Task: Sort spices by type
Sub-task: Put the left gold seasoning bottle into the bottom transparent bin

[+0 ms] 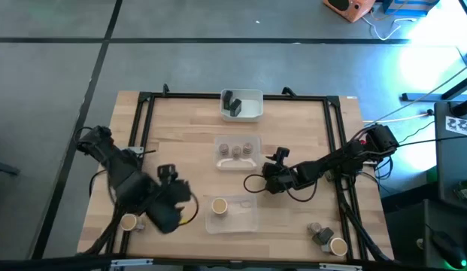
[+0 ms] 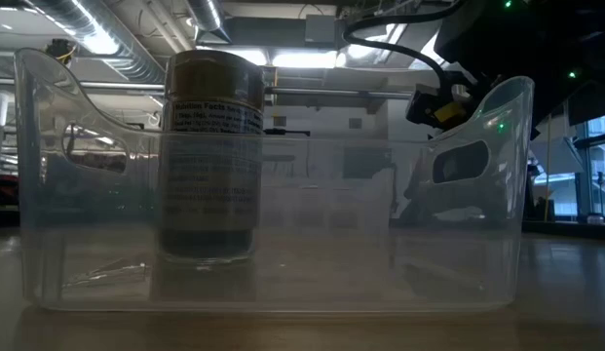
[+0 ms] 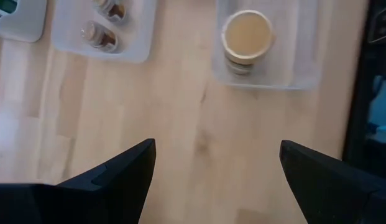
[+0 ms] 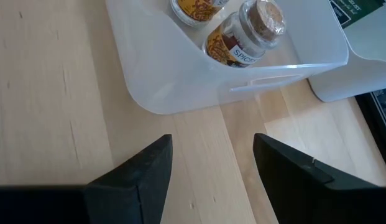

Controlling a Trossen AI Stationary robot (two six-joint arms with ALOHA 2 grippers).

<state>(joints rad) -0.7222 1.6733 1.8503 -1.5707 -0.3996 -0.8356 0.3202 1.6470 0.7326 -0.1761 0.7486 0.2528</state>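
Note:
Both grippers hover open over bare table and touch nothing. My left gripper (image 1: pixel 180 199) (image 3: pixel 217 174) is near the table's near-left part, facing the near clear tray (image 1: pixel 241 220), where one cream-topped jar (image 1: pixel 219 205) (image 3: pixel 247 34) (image 2: pixel 212 156) stands upright. My right gripper (image 1: pixel 267 179) (image 4: pixel 211 168) is just right of centre, facing the middle clear tray (image 1: pixel 235 162) (image 4: pixel 180 81) with three small round jars (image 1: pixel 238 150) (image 4: pixel 245 37). Two dark blocky spices sit in the white tray (image 1: pixel 252 113) at the far edge.
Loose spices stand on the table: a cream-topped jar (image 1: pixel 128 222) with a grey one (image 1: pixel 141 225) beside it at the near-left corner, and two grey ones (image 1: pixel 319 233) plus a cream-topped jar (image 1: pixel 338 246) at the near-right corner. A black frame (image 1: pixel 143 98) borders the table.

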